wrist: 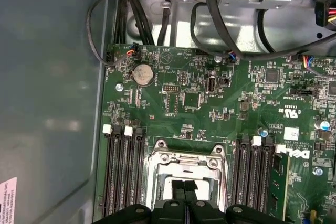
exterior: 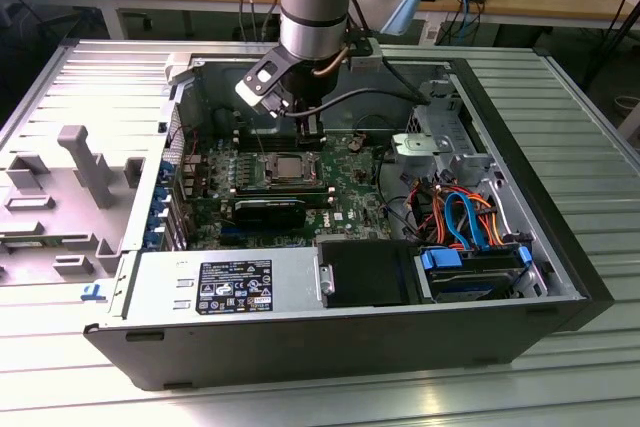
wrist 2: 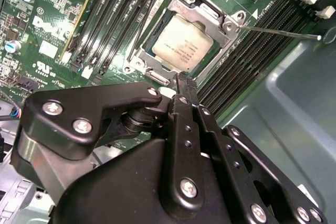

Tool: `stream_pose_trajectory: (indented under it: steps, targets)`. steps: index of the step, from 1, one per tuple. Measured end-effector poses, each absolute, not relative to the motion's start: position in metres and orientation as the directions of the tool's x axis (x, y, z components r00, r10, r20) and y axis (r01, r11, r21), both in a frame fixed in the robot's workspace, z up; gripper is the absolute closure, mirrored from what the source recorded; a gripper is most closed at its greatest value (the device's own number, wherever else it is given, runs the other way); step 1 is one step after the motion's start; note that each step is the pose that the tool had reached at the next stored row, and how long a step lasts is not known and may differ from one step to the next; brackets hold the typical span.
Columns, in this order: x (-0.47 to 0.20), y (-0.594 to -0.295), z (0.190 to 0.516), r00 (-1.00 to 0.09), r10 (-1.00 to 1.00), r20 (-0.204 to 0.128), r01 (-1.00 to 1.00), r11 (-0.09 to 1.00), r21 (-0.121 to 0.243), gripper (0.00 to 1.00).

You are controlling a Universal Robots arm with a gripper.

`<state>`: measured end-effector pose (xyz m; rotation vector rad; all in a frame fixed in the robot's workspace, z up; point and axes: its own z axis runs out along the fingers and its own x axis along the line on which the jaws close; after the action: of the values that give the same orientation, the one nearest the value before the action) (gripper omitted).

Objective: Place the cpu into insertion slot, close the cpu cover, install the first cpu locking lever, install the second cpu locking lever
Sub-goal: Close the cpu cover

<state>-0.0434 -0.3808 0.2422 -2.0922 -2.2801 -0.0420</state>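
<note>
– CPU (exterior: 290, 167): where do you find it in the exterior view?

– Just above the middle of the frame. It is seated in the insertion slot (exterior: 262, 159) on the green motherboard (exterior: 355, 162). The computer case (exterior: 300, 342) lies open on its side, I judge so that you can reach the board from above. The arm comes down at the upper middle, and the gripper (exterior: 303, 127) hangs close over the slot's far edge. At lower left, the power supply (exterior: 170, 292) carries a black label (exterior: 235, 287) with white print too small for you to read.

– And the second wrist view?

– The CPU (wrist 2: 181, 43) shows its pale top through the window of the CPU cover (wrist 2: 219, 43). The cover looks to be lying flat over it, inside the silver rim of the insertion slot (wrist 2: 137, 56). A thin wire locking lever (wrist 2: 278, 31) sticks out from one corner across the memory slots (wrist 2: 113, 19), and by my reading it is unlatched. The jaws of the gripper (wrist 2: 184, 82) are pressed together and pinch nothing. I judge they are held that way to make one narrow pushing tip just beside the slot. White lettering is printed on the board.

– The first wrist view?

– The gripper (wrist: 184, 188) has its two tips side by side, only a hairline apart, over the insertion slot (wrist: 163, 158). Memory slots (wrist: 126, 177) flank it. Black cables (wrist: 210, 14) run along the case wall, off the board.
</note>
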Motion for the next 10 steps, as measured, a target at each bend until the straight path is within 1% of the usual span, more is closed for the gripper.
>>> stream_pose_trajectory:
  steps: [10]
  targets:
    - [-0.0478, -0.3808, 0.2319, -0.085, 0.995, 0.053, 0.996, 0.086, -0.012, 0.89]
